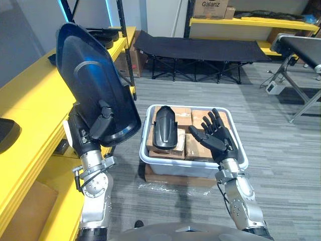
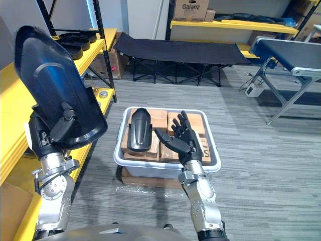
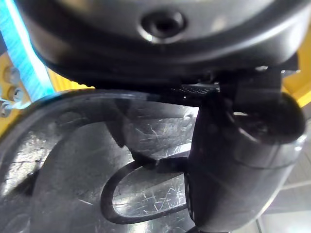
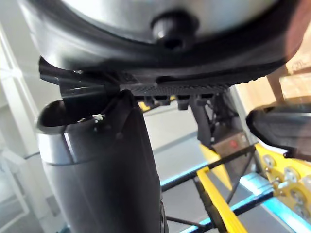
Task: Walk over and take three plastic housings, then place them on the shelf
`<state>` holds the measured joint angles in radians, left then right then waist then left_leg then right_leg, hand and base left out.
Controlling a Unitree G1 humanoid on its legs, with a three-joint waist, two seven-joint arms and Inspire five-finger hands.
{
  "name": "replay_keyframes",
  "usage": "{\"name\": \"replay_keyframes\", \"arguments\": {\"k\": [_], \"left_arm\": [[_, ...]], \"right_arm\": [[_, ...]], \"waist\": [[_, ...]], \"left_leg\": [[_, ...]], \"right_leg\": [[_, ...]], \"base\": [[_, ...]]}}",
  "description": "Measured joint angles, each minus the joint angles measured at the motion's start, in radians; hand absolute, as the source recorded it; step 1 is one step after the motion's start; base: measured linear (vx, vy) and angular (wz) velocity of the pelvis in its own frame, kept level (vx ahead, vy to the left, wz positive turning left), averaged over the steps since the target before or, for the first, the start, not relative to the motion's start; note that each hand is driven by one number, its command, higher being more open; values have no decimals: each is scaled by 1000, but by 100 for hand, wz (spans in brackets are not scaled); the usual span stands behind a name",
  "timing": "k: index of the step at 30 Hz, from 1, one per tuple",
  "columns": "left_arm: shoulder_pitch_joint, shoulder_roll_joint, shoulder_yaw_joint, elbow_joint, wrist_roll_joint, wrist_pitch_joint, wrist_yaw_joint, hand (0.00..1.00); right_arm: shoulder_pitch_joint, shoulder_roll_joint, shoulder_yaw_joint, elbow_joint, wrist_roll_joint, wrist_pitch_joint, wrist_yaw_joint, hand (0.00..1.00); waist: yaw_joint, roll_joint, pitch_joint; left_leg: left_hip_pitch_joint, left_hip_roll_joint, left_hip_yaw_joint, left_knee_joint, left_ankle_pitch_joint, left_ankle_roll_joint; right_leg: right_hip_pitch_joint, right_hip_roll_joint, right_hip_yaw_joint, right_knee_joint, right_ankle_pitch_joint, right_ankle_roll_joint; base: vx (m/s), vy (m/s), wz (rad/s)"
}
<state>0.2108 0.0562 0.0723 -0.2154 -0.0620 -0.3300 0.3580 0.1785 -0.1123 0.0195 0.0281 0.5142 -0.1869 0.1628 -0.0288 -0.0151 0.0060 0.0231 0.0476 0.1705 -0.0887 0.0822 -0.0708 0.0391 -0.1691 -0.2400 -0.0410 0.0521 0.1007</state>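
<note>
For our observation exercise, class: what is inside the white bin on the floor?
Brown cardboard boxes fill the white bin; one black plastic housing lies on the left ones. The open right hand hides part of the right boxes, and anything beneath the boxes is covered.

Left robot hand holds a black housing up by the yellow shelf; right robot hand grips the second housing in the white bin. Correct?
Not quite. The left eye view shows the right robot hand open above the white bin, beside the second housing, gripping nothing. The left robot hand does hold a black housing up by the yellow shelf.
</note>
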Motion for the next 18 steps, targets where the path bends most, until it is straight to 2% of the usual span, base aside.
{"name": "replay_keyframes", "arguments": {"k": [6, 9, 14, 18], "left_arm": [[59, -4, 44, -71, -1, -1, -31, 0], [76, -12, 82, -75, -2, -1, -37, 0], [135, -60, 165, -163, -26, -1, -32, 0], [170, -89, 221, -197, -71, -32, -39, 0]], "right_arm": [[2, 0, -11, 0, -33, -45, -1, 100], [0, 0, -2, 0, -39, -44, -16, 100], [-29, 36, 63, 2, -42, -45, -102, 100], [-86, 40, 94, 18, -86, -44, -133, 100]], "waist": [[5, 7, 7], [36, 4, 11], [82, -5, 26], [123, -6, 27]], "left_leg": [[-18, -2, -39, 0, 3, 1], [-28, -5, -71, 0, 9, 6], [-49, -13, -139, 1, 22, 8], [-53, -26, -174, 0, 23, 5]], "right_leg": [[9, 1, -37, -13, 1, 1], [20, 0, -73, -14, -4, 3], [39, -3, -148, -13, -11, 6], [58, -13, -188, -11, -18, 11]], "base": [[6, -3, 17], [16, -9, 34], [6, -4, 43], [-10, 11, 25]]}}
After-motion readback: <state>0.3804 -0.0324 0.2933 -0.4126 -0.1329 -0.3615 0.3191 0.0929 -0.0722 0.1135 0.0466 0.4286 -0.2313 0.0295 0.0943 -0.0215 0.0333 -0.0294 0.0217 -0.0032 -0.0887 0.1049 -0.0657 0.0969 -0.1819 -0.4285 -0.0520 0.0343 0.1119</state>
